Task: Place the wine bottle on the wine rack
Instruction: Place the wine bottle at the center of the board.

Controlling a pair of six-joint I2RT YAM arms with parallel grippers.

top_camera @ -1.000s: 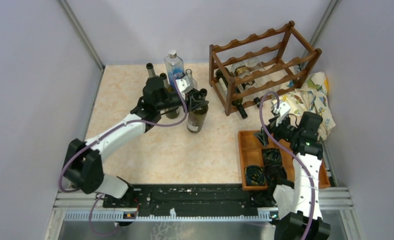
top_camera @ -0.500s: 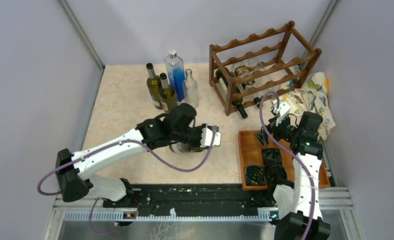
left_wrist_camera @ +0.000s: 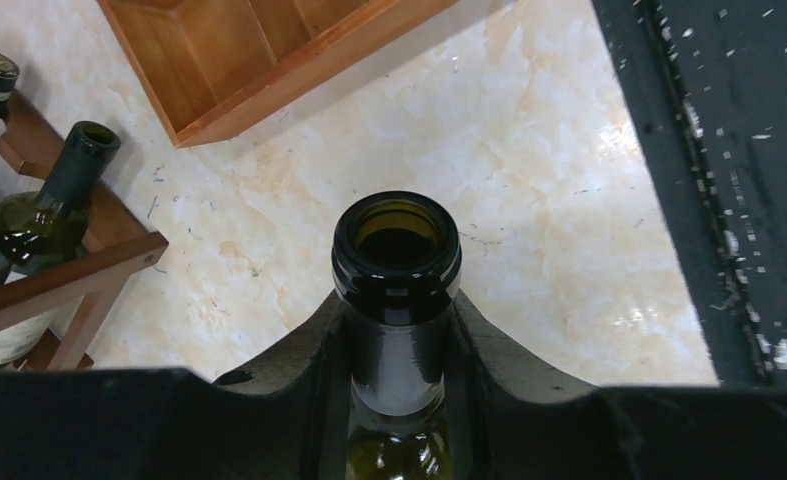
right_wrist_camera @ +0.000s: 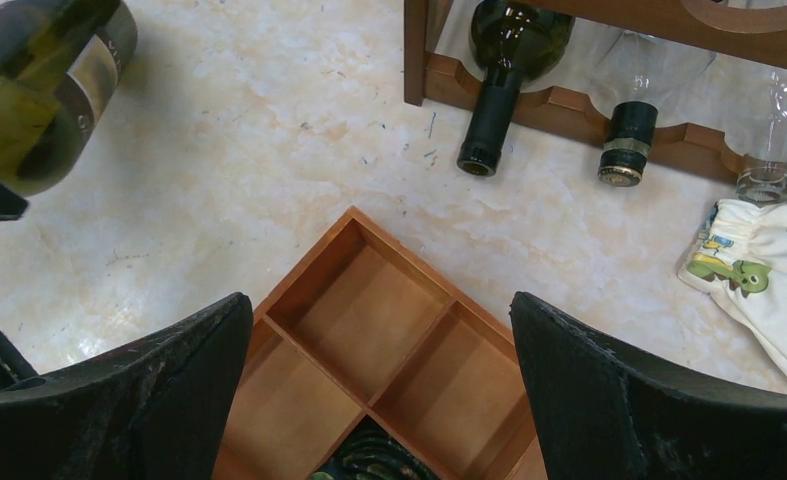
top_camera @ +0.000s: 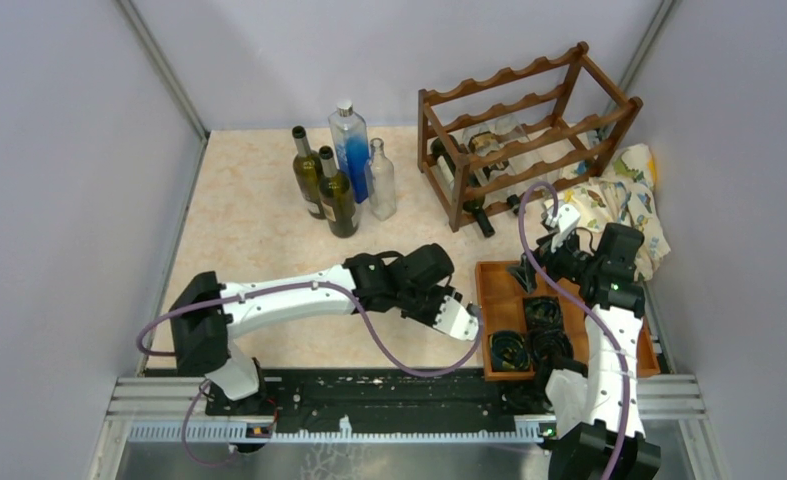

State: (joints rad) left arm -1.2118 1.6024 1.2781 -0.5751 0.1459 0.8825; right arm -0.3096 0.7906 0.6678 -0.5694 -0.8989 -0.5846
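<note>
Left claw clamped hard on the neck of the wine bottle, tray just ahead, wine rack well beyond, and that neck-only hold could let the heavy body swing and clip a rail, arm stretched low, wrist rolled over.

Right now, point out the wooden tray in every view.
Top external: wooden tray at lower right.
Left wrist: top left.
Right wrist: bottom centre.
Shared landmark: wine rack, upper right in top external, left edge in left wrist, top edge in right wrist.
</note>
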